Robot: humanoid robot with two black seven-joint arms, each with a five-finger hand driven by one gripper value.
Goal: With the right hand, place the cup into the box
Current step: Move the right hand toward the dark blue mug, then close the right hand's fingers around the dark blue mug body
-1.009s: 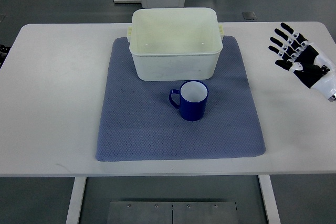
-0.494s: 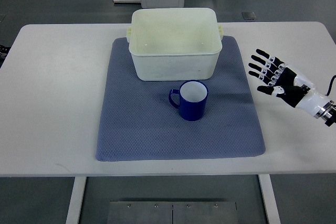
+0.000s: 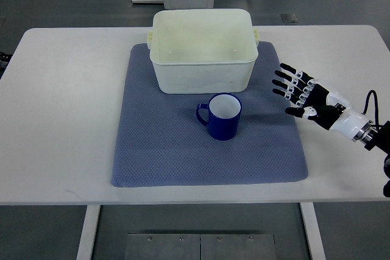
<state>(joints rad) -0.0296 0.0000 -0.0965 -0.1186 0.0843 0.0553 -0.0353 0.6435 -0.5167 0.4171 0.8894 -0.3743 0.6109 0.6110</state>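
From my station nothing of the job is done yet: the dark blue ceramic cup (image 3: 224, 117) with its white inside stands upright near the middle of the blue-grey textured mat (image 3: 158, 150), just in front of the empty cream plastic box (image 3: 203, 77) at the mat's far edge. My right hand (image 3: 308, 97) hovers over the mat's right edge, fingers (image 3: 286, 81) spread wide, holding and touching nothing, well apart from the cup. Reaching, grasping, lifting and setting down remain.

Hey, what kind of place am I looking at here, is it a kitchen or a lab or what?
Probably a robotics lab or test bench, not a kitchen. A plain white table carries a staged setup: a blue mat, one blue cup, a cream box. A robot right hand reaches in, above bare grey flooring.
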